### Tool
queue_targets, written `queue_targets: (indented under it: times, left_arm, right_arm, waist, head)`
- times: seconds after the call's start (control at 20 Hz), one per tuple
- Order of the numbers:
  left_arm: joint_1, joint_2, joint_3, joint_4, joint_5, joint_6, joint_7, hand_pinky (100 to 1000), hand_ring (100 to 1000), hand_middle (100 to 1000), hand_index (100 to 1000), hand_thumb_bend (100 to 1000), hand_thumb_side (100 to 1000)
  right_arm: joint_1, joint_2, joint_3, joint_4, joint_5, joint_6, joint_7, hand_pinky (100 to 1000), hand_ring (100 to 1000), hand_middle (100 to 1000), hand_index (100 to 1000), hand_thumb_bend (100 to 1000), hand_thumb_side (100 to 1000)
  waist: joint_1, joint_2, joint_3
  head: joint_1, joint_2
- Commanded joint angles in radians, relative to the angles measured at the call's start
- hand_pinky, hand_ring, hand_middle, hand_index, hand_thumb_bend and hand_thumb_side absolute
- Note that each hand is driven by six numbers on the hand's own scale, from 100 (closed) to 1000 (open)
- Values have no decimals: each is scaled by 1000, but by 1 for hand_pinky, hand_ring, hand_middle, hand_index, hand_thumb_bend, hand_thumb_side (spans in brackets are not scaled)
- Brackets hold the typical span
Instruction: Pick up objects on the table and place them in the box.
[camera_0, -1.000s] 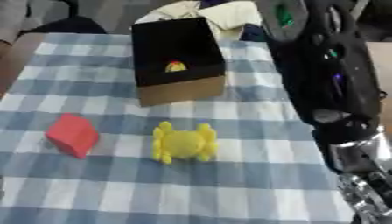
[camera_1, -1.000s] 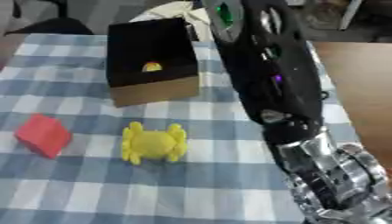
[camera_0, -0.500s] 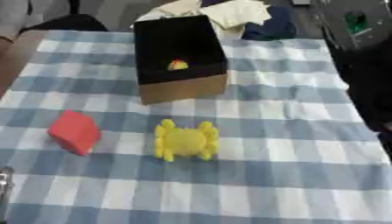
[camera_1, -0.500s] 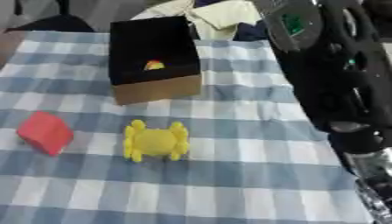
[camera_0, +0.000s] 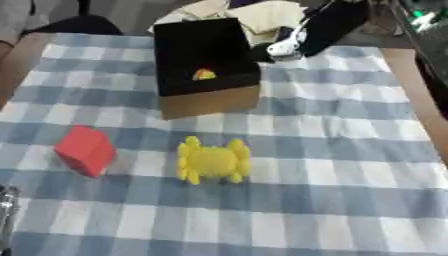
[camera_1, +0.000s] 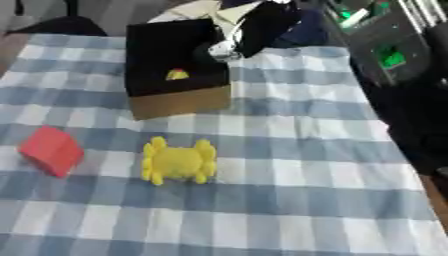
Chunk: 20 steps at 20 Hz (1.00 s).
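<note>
since a second ago the right arm has swung down and away from the near right of the table; the right hand (camera_0: 302, 37) now hangs over the far edge just right of the box (camera_0: 206, 67), dark and blurred, cannot tell how its fingers sit or if it has hold of anything. camera shifted too, the objects look unmoved.

far left near corner: a silver bit of the left hand (camera_0: 7, 200) at the frame edge, fingers can't be made out.

red block (camera_0: 85, 150) on the checked tablecloth (camera_0: 350, 165), left and near, tilted on an edge. nothing around it.

yellow crab-like toy (camera_0: 213, 161) just right of the block, apart from it, near of the box with a gap. long axis runs left-right, stubby legs poking out near and far at both ends.

box open-topped, black inside, cardboard wall facing near, long axis running near to far. a small yellow-and-red thing (camera_0: 204, 74) lies inside.

pale cloth (camera_0: 262, 12) heaped past the far edge behind the box.
</note>
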Motion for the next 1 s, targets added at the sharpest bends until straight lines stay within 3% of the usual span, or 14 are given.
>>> queue_targets:
  times: [0.05, 0.5, 1.0]
  left_arm:
    - [-4, 28, 11, -16, -3, 1, 5, 624, 774, 678, 788, 115, 847]
    - [2, 33, 13, -16, -6, 5, 7, 624, 775, 678, 786, 113, 843]
    - [1, 30, 11, -16, -6, 6, 5, 623, 775, 678, 785, 112, 842]
  right_arm:
    - [9, -48, -7, -43, -34, 4, 21, 908, 911, 853, 885, 521, 551]
    - [93, -67, 34, -88, -88, 9, 68, 906, 903, 839, 900, 526, 575]
    - [166, 3, 69, -109, -23, 5, 80, 899, 898, 830, 900, 551, 648]
  waist:
    - [1, -25, -7]
    - [-4, -33, -22]
    - [-3, -32, -20]
  head:
    - [6, 11]
    - [11, 18]
    - [6, 21]
